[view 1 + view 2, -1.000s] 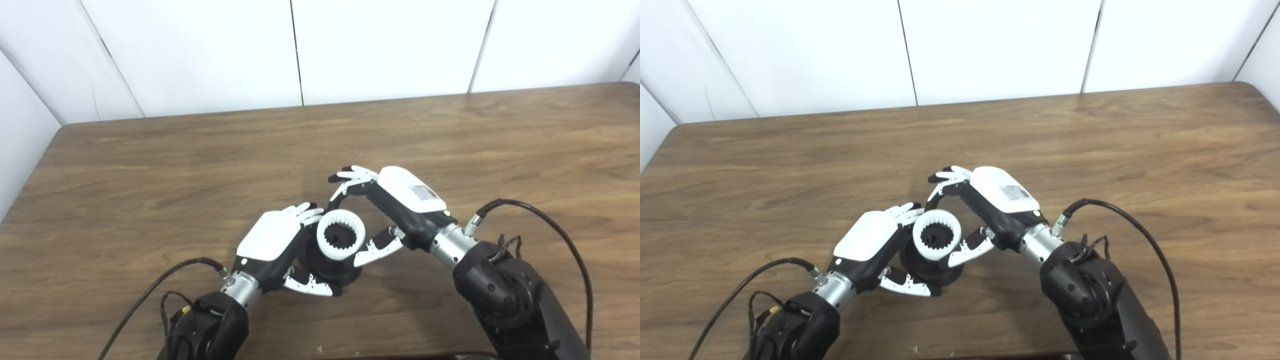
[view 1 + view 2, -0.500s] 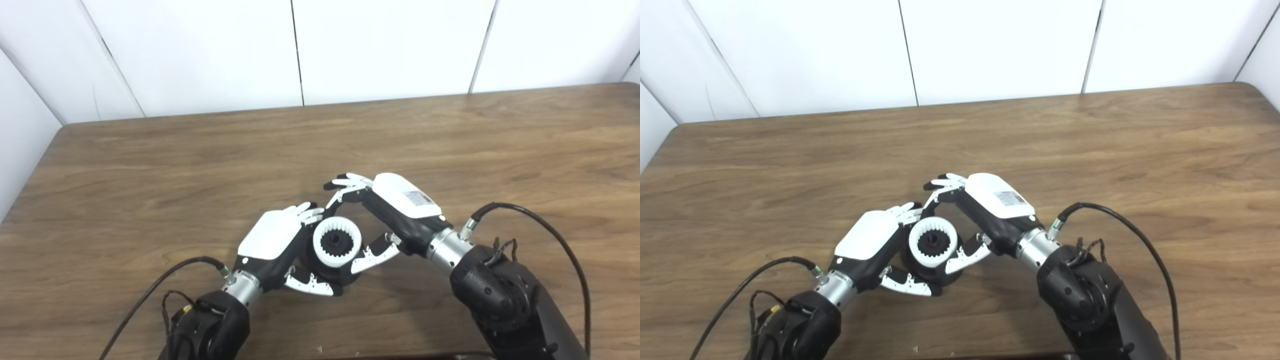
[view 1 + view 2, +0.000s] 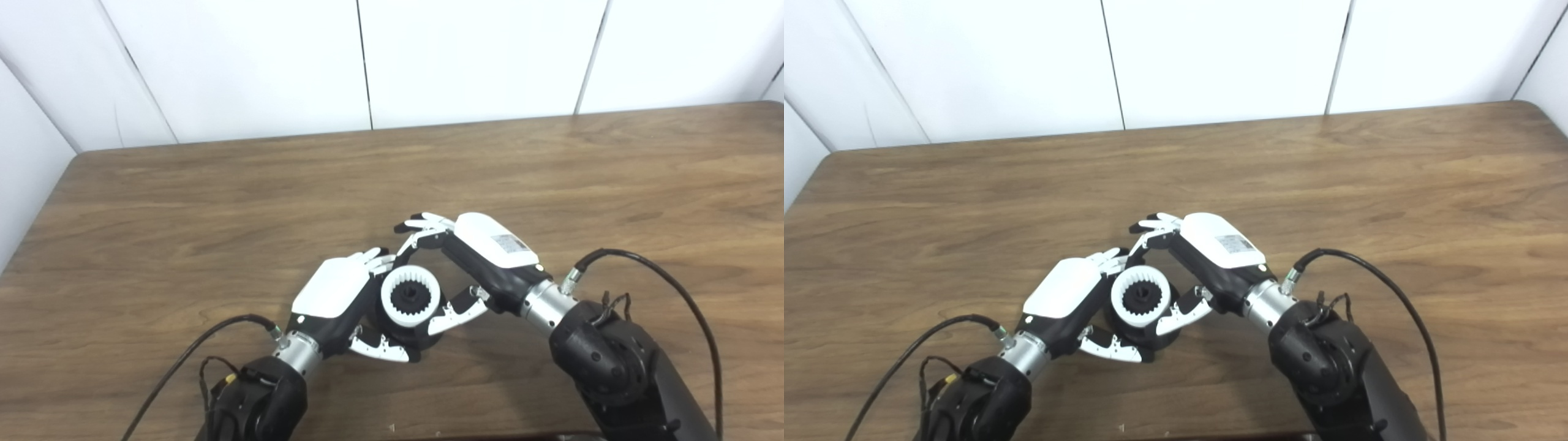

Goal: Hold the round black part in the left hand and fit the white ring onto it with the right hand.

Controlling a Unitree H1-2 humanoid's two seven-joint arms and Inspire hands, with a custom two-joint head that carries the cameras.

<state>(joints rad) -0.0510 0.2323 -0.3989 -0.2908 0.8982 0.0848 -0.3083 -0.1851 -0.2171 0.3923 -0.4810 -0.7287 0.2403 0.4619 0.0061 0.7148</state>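
The left hand [image 3: 334, 288] is wrapped around the round black part [image 3: 404, 327], with its thumb under the front and its other fingers behind. The part sits low on the table [image 3: 184, 202], near the front edge, so the table helps carry it and the hand only has to keep it from sliding or turning. That makes a steady base to push on.

The right hand [image 3: 484, 257] reaches in from the other side. Its fingers reach past the far edge of the white ring [image 3: 410, 295] and its thumb sits at the near edge, so the hand looks part closed around the ring. Holding the ring by its outside rim leaves the hole in the middle free.

The ring lies on top of the black part, nearly flat, and the dark toothed hub shows through its middle. The ring has small teeth inside too, so I think they must line up before it can drop all the way. It looks close to seated, but I cannot tell if it is fully down
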